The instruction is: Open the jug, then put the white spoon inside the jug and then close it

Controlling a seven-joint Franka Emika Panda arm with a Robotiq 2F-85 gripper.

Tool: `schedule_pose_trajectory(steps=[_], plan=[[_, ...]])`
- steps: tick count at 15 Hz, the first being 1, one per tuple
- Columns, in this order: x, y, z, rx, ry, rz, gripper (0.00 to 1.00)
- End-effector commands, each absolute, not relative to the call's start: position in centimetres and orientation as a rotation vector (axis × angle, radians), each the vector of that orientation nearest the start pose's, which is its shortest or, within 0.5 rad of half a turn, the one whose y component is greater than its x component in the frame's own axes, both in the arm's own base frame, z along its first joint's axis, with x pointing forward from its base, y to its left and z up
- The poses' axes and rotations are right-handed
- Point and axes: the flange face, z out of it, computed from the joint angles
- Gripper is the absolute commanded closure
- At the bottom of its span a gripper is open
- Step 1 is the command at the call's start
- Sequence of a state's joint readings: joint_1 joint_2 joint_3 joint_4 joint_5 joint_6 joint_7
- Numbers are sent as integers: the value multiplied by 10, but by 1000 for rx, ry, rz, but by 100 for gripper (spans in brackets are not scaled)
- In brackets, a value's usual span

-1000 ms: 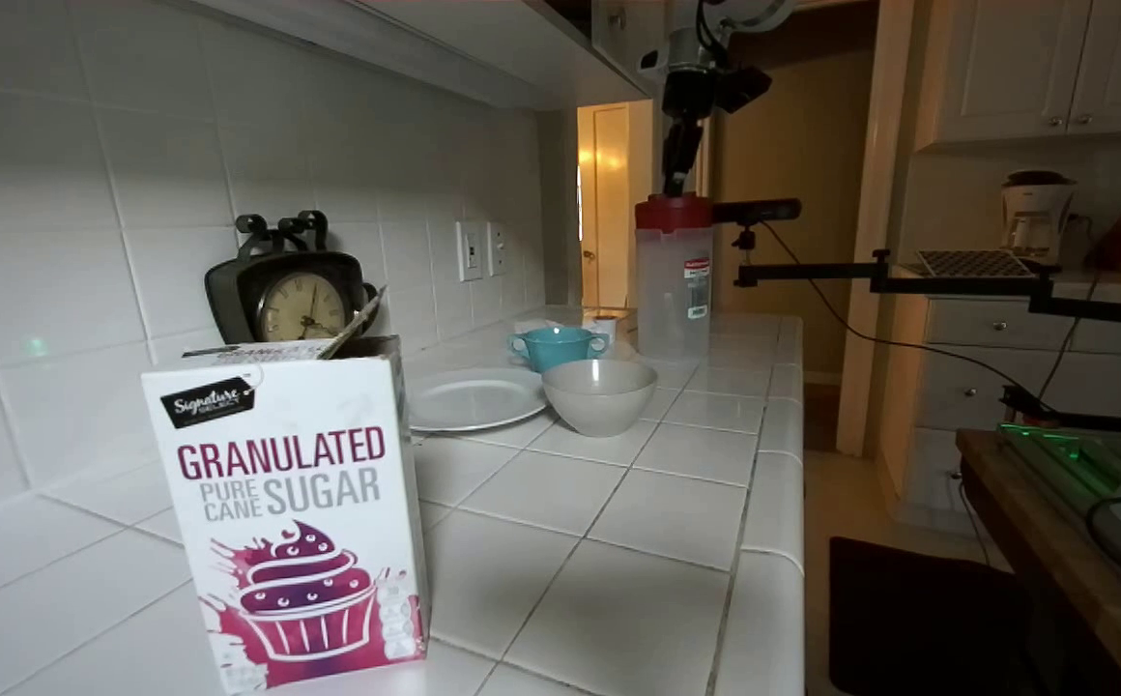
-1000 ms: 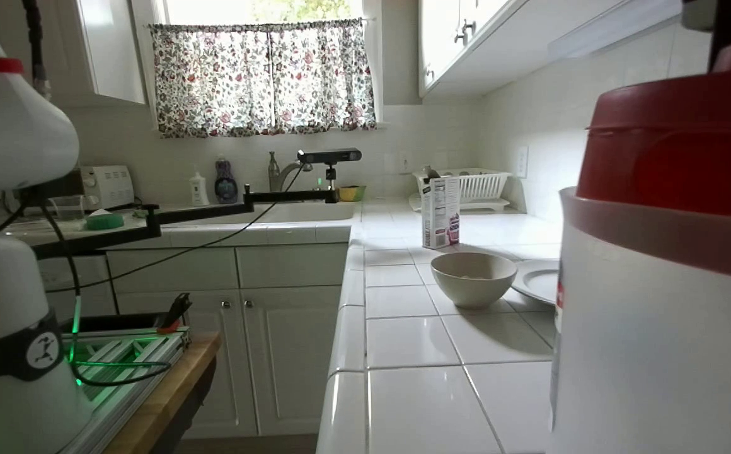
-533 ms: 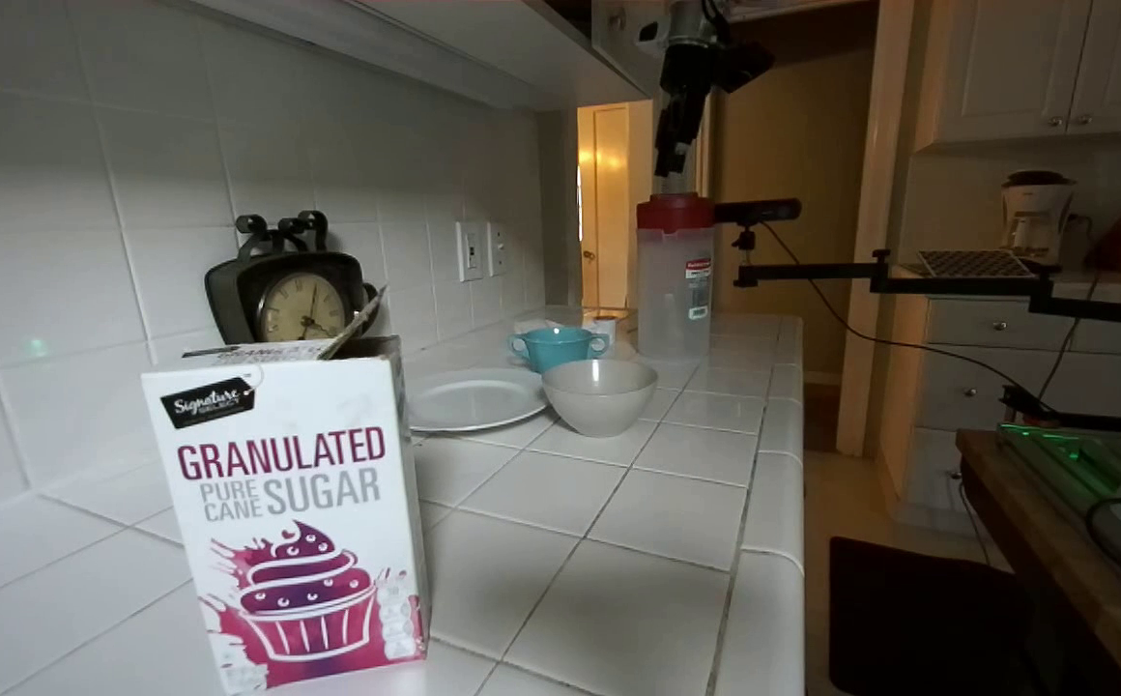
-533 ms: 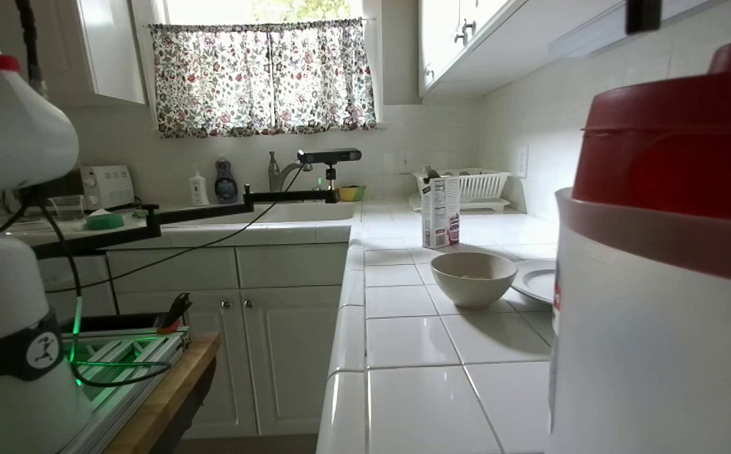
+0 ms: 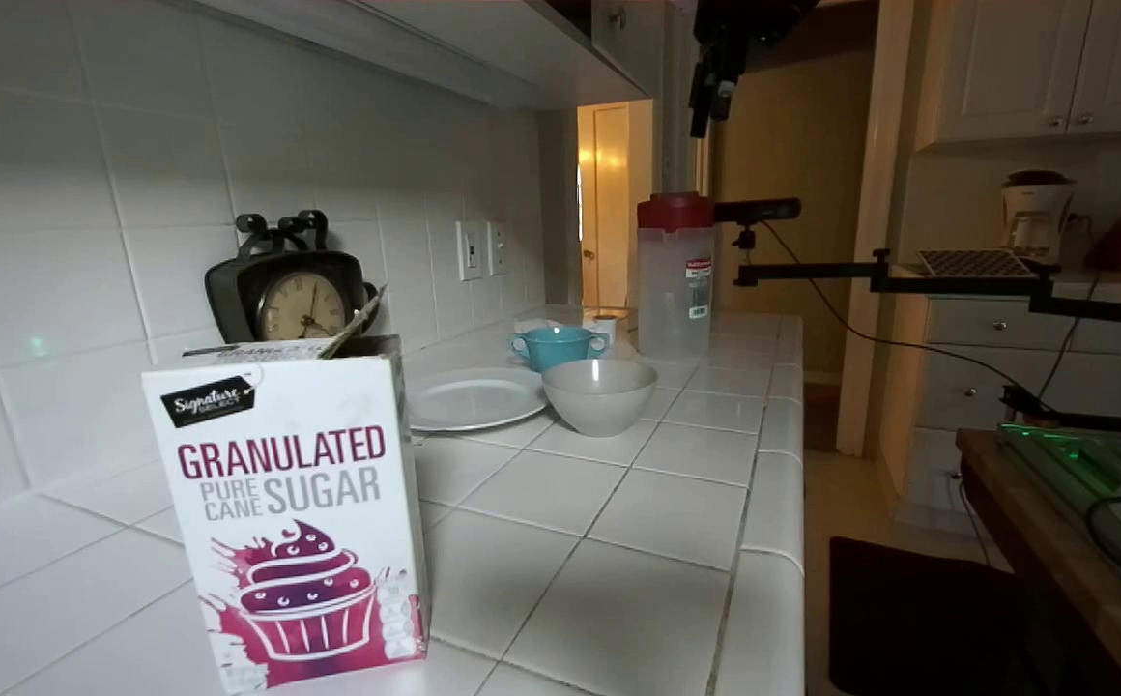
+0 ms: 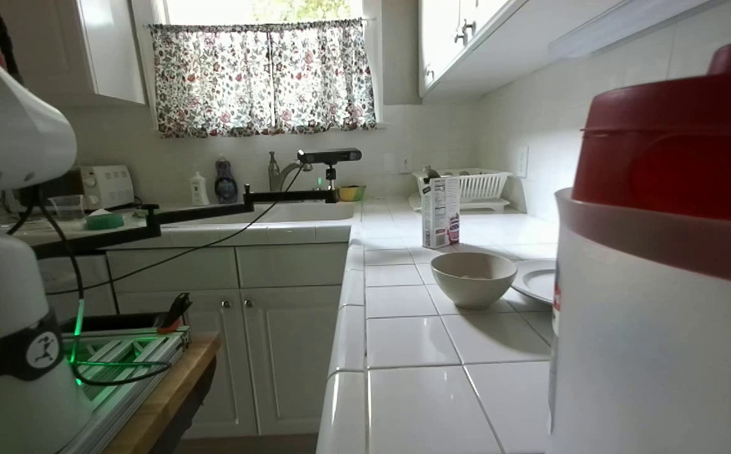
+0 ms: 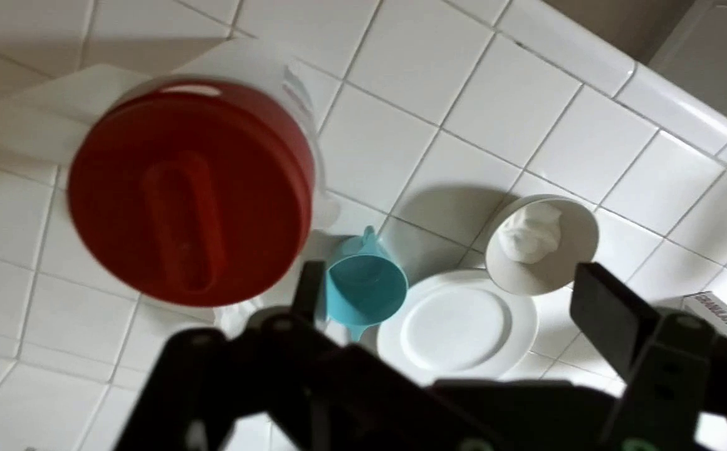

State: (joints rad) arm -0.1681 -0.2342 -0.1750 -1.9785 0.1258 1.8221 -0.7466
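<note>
Clearly the gripper point(image 7: 457, 291) is spread wide, pinching nothing. The jug point(image 5: 674, 280), just right of centre in an exterior view, looks light and slick; I'd grip the stiff-looking ridge point(image 7: 186, 225) across its red lid point(image 5: 675, 212).

Flanking the turquoise cup point(image 7: 366, 288) are the red-lidded jug point(image 7: 191, 194) and the plate point(image 7: 454, 329). The pincer point(image 7: 460, 297) stands spread wide.

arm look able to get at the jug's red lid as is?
Probably yes: the gripper stands open, higher than the red lid and off to one side, with nothing visible between them.
</note>
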Motion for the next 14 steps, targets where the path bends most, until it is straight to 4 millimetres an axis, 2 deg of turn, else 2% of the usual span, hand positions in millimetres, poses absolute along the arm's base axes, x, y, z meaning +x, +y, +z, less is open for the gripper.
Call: schedule_pose_trajectory(steps=[1, 2, 5, 14], plan=[[432, -131, 570, -3065, -434, -232, 0], [452, -143, 573, -3000, -509, -200, 0], [435, -130, 572, -3039, -467, -209, 0], [435, -132, 570, -3043, -457, -223, 0]])
